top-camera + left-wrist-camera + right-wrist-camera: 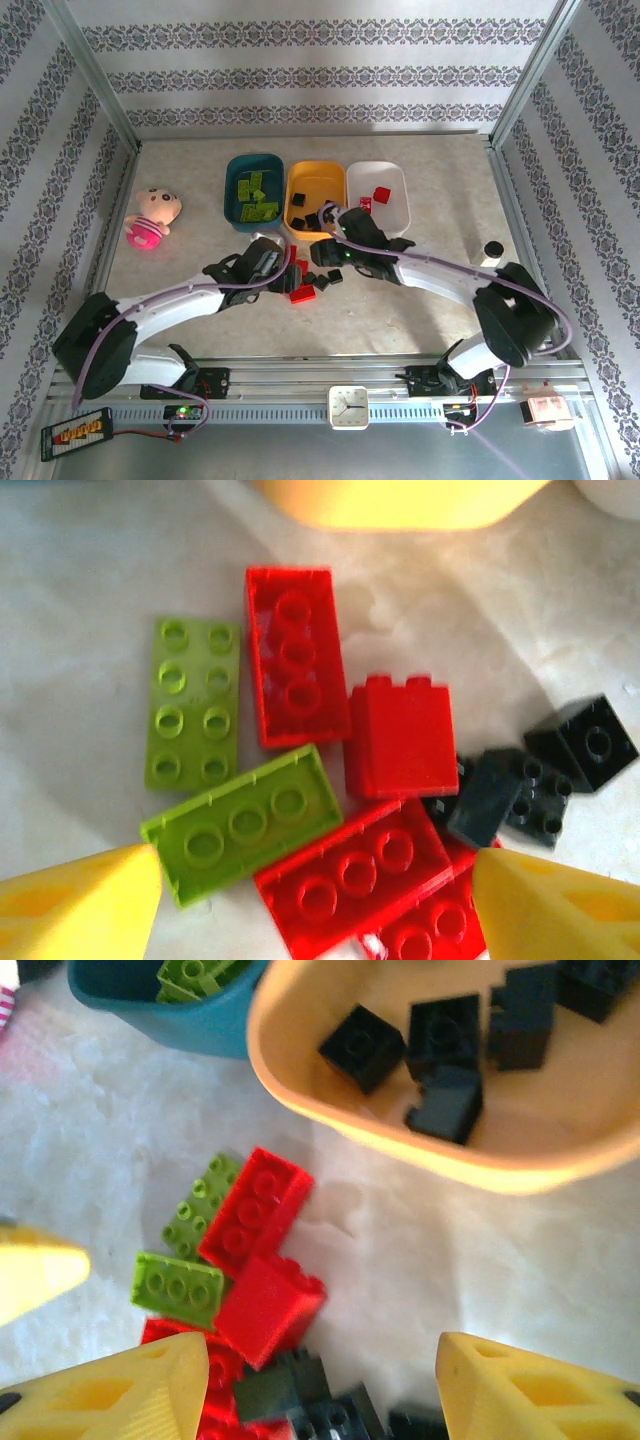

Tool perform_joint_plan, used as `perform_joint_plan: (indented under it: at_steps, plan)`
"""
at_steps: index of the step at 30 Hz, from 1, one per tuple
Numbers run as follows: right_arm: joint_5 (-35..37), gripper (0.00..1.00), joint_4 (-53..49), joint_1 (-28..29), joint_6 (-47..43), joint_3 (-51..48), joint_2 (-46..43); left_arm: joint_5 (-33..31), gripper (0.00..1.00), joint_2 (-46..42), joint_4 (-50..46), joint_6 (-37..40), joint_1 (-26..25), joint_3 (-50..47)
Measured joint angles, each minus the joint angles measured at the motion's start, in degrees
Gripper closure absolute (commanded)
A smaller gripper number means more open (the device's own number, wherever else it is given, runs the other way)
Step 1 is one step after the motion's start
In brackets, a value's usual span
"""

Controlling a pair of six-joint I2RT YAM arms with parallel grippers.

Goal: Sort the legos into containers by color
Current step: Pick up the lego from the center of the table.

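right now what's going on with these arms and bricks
Two robot arms are sorting lego bricks by colour. Green ones lie in the teal tub, black in the orange tub, red in the white tub. A mixed pile of green, red and black bricks sits on the table before the tubs. The left gripper hangs open over that pile, holding nothing; the right gripper, open and empty too, hangs near the orange tub.

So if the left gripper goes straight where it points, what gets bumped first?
Probably the left gripper would hit the long red plastic brick lying right ahead of it, though depth is unclear.
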Motion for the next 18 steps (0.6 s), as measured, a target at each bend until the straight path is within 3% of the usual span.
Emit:
perform_joint_plan:
  at_steps: [9,18]
  plan:
    - [1.9,0.38,0.8,-1.2,1.3,-9.4,-14.5,-2.9,0.36,16.8,0.1,7.2,3.8,13.8]
    - [2.7,0.38,-0.5,-1.9,1.5,-12.2,-22.6,-4.0,0.41,24.1,-0.1,10.9,4.5,19.2]
